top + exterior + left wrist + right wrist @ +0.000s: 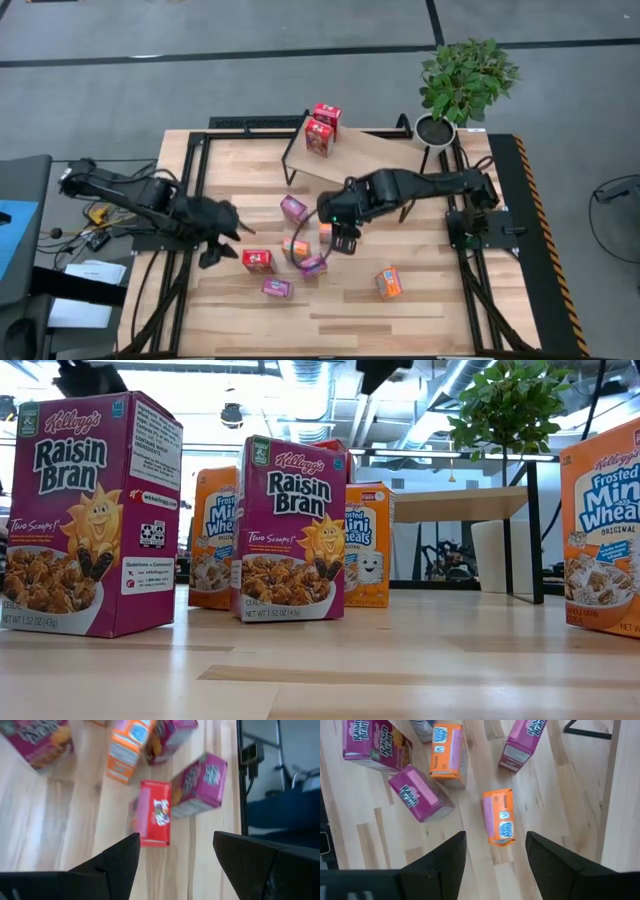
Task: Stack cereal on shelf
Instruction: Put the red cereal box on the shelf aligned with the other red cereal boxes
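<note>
My left gripper point(218, 242) point(176, 840) is open above the table's left part, apart from a red cereal box point(257, 261) point(155, 813) standing upright just ahead of its fingers. My right gripper point(343, 238) point(496, 837) is open above the middle, over an orange box point(499, 816) standing upright. More magenta boxes point(293, 209) point(420, 793) and orange boxes point(389, 283) point(368, 545) stand or lie on the tabletop around them. Two red boxes point(321, 130) stand on the shelf point(375, 152) point(460, 505), a light board on black wire legs at the table's far side.
A potted plant point(462, 85) point(510, 405) stands at the shelf's right end. Black frame rails point(190, 180) run along the table's left and right sides. Bare tabletop point(330, 325) lies along the near edge. In the low view, large magenta Raisin Bran boxes point(90, 515) stand close to the camera.
</note>
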Robot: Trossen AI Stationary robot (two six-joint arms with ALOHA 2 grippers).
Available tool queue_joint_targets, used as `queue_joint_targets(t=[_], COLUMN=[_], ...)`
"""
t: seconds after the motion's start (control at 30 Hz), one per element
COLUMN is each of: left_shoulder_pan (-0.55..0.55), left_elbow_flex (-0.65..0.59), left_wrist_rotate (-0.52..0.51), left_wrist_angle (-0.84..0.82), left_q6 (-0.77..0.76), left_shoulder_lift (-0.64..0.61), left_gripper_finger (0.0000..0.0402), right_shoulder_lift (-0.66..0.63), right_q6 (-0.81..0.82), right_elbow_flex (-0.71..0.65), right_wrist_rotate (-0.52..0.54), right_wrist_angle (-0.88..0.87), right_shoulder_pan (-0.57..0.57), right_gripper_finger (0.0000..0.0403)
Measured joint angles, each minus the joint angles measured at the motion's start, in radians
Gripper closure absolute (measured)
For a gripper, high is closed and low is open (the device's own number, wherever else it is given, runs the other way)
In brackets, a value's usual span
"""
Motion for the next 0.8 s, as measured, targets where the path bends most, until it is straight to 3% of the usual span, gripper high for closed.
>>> queue_joint_targets(t=[0.27,0.47,0.63,0.8], left_shoulder_pan=[-0.207,-0.269,-0.273,-0.271], left_elbow_flex=[-0.020,-0.039,-0.084,-0.108], left_wrist_rotate=[-0.171,-0.371,-0.374,-0.425], left_wrist_angle=[-0.010,-0.006,0.076,0.156], left_q6=[-0.138,-0.104,-0.022,0.000], left_shoulder_lift=[0.034,0.034,0.034,0.035], left_gripper_finger=[0.0158,0.0158,0.0154,0.0121], right_shoulder_lift=[0.000,0.000,0.000,0.000], right_q6=[0.117,0.198,0.199,0.181], right_elbow_flex=[0.000,0.000,0.000,0.000], right_wrist_rotate=[0.041,0.130,0.133,0.139], right_wrist_angle=[-0.036,-0.045,-0.070,-0.072], right_shoulder_pan=[0.095,0.131,0.152,0.160], right_gripper_finger=[0.0179,0.0176,0.0177,0.0176])
